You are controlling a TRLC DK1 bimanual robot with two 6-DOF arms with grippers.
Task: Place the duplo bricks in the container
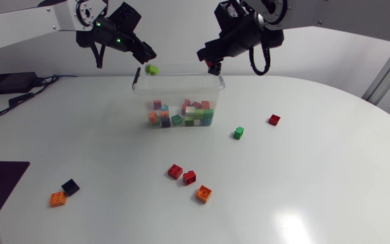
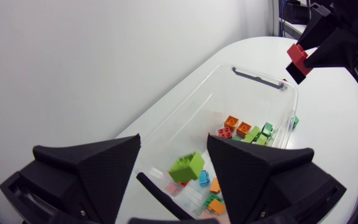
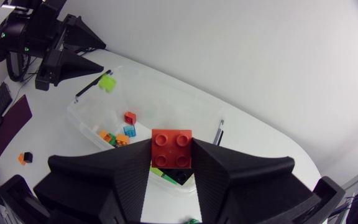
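Clear container (image 1: 181,81) holds mixed bricks (image 1: 181,116); left claw (image 2: 173,146) spread beside a lime brick (image 2: 186,167); right claw (image 3: 171,154) pinches red brick (image 3: 171,144).

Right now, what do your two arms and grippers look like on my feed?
Both arms have white links with black joints. The left arm shows small green lights on its black wrist, with a thin black cable hanging beside it. The right arm carries a thicker black cable loop. The left gripper and right gripper are matte black, each with two broad wedge-shaped fingers.
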